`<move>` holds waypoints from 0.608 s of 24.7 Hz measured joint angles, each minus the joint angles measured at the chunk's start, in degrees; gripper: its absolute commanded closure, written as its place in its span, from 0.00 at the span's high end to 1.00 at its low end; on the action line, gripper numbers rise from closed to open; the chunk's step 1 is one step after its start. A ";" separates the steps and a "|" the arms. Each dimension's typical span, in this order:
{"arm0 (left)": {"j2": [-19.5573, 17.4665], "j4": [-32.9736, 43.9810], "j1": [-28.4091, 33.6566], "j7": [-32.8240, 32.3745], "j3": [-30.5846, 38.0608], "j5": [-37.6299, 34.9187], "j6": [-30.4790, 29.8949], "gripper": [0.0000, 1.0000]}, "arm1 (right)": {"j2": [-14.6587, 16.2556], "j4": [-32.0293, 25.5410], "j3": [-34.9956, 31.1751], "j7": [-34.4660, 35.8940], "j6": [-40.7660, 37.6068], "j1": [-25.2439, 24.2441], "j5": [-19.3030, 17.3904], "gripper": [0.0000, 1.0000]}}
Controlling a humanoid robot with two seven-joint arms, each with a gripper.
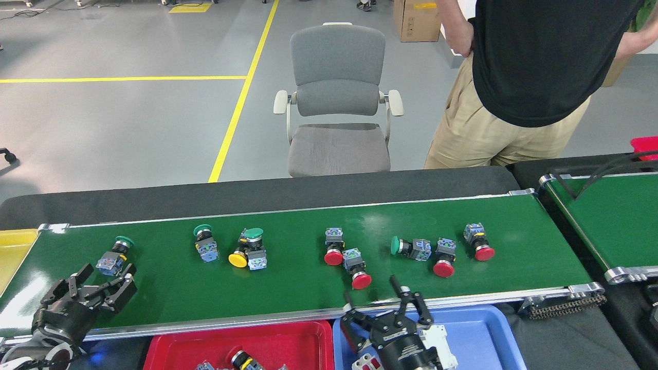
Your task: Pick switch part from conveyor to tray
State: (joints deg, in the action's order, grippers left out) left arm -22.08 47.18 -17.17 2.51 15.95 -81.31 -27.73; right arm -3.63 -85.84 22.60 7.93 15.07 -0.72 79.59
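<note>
The conveyor (pixel 462 216) runs across the whole view, its dark-green belt framed by silver rails. Below its near rail lie a red tray (pixel 169 345) and a blue tray (pixel 493 334); a yellow tray (pixel 13 246) sits at the belt's left end.

My left gripper (pixel 101 285) hovers over the left end of the belt, fingers spread and empty. My right gripper (pixel 383 308) stands over the near rail above the blue tray, fingers likewise spread and holding nothing.

Switch parts are scattered along the belt's middle band. Nearest my left gripper is the green-capped switch part (pixel 114 256), just beyond the fingertips and slightly to their right. Its long axis is slanted, with the green cap pointing away and to the right and the blue block end facing my gripper.

Nearest my right gripper is the red-capped switch part (pixel 356 267), just beyond and slightly left of the fingertips. It lies with the red cap toward me and the block end away, and touches or nearly touches a second red switch part (pixel 334 245).

Judgement: the left arm is closer to a part than the right. Its fingers would best close across the slanted body, not along it.
</note>
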 measured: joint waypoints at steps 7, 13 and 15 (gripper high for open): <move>-0.81 -9.38 -4.61 5.83 -1.35 -0.04 7.59 0.74 | -1.20 2.01 -0.15 0.01 2.56 0.10 -0.06 0.99; -0.81 -10.91 -5.68 10.17 -5.41 -0.01 9.47 0.21 | -1.60 4.80 0.08 -2.32 6.37 4.11 0.28 0.99; -0.80 -10.65 -5.57 10.98 -6.80 0.14 9.57 0.14 | -2.14 5.84 0.13 -2.51 6.82 5.02 0.32 0.99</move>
State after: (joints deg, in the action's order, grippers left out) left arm -22.88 36.53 -22.73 13.49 9.16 -81.18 -18.16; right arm -5.77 -80.00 22.73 5.41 21.89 4.30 79.91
